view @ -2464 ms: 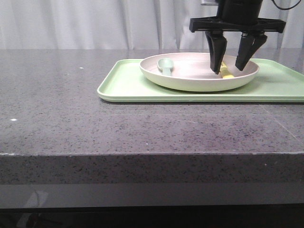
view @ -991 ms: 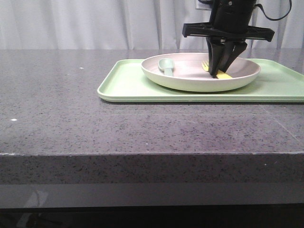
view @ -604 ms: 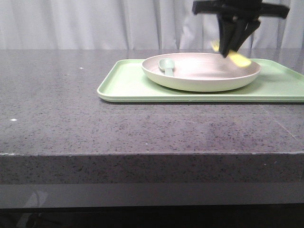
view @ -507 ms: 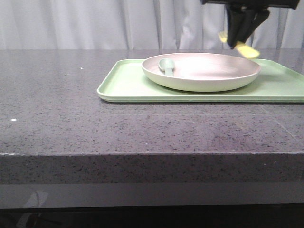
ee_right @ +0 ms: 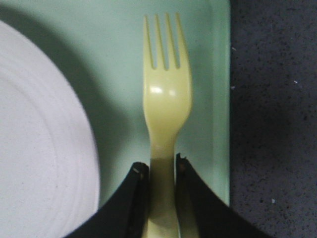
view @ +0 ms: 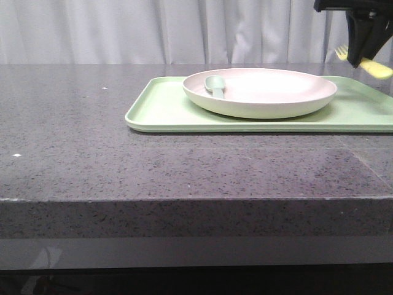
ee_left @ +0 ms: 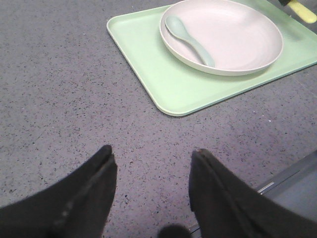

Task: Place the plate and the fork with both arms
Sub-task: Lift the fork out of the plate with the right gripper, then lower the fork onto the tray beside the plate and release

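Fork [ee_right: 167, 99]: your right gripper [ee_right: 162, 171] is clenched on its handle, tines projecting clear. You hold it raised over the tray's [view: 166, 110] right end, beyond the plate [view: 261, 92]; my reading is that it is lifted high enough to clear the plate rim in transit.

Plate: rests on the tray, not yet handled.

Spoon [ee_left: 188, 39]: lies inside the plate at its left side; it rides along if you lift the plate.

Left gripper [ee_left: 151, 186]: released, jaws spread, hovering over bare table [view: 92, 166] well short of the tray. Nothing blocks its approach.
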Controlling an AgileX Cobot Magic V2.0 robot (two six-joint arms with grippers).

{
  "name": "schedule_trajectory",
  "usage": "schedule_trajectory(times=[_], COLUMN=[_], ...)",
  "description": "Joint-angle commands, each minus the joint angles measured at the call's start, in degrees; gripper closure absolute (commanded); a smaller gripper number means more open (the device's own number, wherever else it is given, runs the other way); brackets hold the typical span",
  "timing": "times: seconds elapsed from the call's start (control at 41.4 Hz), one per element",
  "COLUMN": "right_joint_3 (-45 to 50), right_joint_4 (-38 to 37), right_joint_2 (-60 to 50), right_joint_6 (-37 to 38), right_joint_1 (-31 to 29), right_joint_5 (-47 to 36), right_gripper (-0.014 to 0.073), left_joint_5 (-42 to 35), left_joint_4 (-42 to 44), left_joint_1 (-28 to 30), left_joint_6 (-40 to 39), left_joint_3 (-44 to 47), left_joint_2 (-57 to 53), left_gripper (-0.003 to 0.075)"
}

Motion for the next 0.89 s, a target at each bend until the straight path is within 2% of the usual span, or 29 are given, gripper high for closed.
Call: schedule_trajectory(times=[0.0,0.29,0.387,0.483,0.556,0.87], right_joint_3=[-1.38,-1.38,-1.38,-1.38,-1.38,-1.44], right_joint_4=[-0.47,-0.47,-0.47,-0.47,-0.47,-0.47], right_joint_2=[-1.66,2.24,2.44,2.44,2.25,-3.05], right_joint_6=[-1.78,-1.83,-1.83,-1.83,-1.83,-1.90], right_joint_1=[-0.33,-0.33,-0.33,-0.33,-0.33,0.55], right_joint_5=[1.18,2.34,2.23,1.95,1.66,2.55], right_gripper=[0.0506,0.0516,0.0456,0.0336,0.0279,0.0268], left_joint_5=[-3.93,-3.93,-3.93,-3.93,-3.93,-3.93], left_joint_4=[-1.31,-1.31,-1.31,-1.31,-1.31,-1.31], left_joint_1=[0.09,0.09,0.09,0.09,0.09,0.09], left_joint_6=[0.11,0.11,0.11,0.11,0.11,0.11], left_joint_3=[-1.56,-1.56,-1.56,-1.56,-1.56,-1.56], left_joint_2=[-0.30,-0.30,-0.30,-0.30,-0.30,-0.30], left_gripper=[0.0373,0.0373,0.0373,0.0373,0.0373,0.0373])
